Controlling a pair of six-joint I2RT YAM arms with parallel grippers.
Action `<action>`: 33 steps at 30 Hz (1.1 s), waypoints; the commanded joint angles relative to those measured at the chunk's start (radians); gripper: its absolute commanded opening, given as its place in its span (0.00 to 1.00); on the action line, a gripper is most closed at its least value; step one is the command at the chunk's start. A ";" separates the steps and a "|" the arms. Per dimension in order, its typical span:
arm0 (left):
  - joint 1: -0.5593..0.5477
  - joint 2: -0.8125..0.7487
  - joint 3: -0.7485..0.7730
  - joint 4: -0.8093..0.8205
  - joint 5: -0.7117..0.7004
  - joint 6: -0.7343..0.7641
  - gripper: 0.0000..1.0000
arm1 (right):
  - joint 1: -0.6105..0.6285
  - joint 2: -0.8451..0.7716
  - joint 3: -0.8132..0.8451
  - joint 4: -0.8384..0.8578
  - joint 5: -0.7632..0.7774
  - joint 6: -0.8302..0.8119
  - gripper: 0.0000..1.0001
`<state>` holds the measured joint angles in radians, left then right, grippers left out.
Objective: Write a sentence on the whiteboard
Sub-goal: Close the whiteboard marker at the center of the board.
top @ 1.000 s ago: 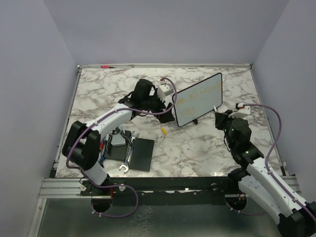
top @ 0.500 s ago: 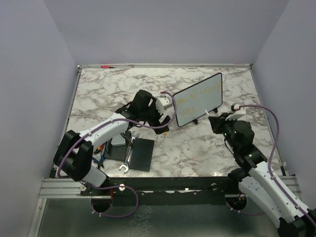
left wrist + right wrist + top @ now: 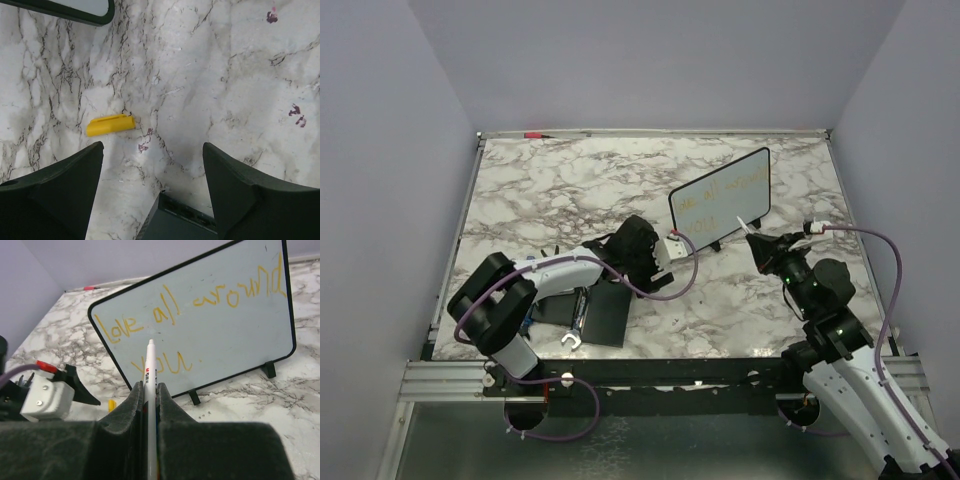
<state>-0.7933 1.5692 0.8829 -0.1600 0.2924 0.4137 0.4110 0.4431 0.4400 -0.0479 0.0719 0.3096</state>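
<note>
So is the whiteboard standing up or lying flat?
Standing up, tilted back. The whiteboard rests on small black feet on the table, its yellow sentence facing the right wrist camera.

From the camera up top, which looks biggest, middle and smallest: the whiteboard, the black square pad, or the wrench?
1. whiteboard, clearly the largest
2. black square pad
3. wrench, thin and smallest

The pad lies nearer the camera, yet the whiteboard looks bigger.

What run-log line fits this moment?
whiteboard: propped upright | sentence: two yellow lines written | right jaws: shut on marker | left jaws: open above yellow cap
</note>
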 commanded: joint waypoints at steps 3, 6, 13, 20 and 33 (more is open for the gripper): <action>-0.008 0.083 0.022 0.041 -0.064 0.063 0.79 | -0.002 -0.048 -0.014 -0.014 -0.022 -0.001 0.01; -0.020 0.093 0.026 0.071 -0.085 0.074 0.77 | -0.002 -0.052 -0.014 -0.018 -0.028 0.000 0.01; -0.026 0.094 0.008 0.128 -0.129 0.112 0.79 | -0.002 -0.061 -0.014 -0.022 -0.032 0.003 0.01; -0.027 0.127 0.022 0.128 -0.125 0.118 0.73 | -0.002 -0.059 -0.015 -0.021 -0.039 0.004 0.01; -0.039 0.141 0.030 0.068 -0.088 0.022 0.50 | -0.003 -0.075 -0.017 -0.035 -0.023 0.009 0.01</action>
<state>-0.8158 1.7134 0.9104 -0.0463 0.1856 0.4900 0.4110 0.3809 0.4347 -0.0555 0.0566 0.3134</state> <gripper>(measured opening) 0.505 0.091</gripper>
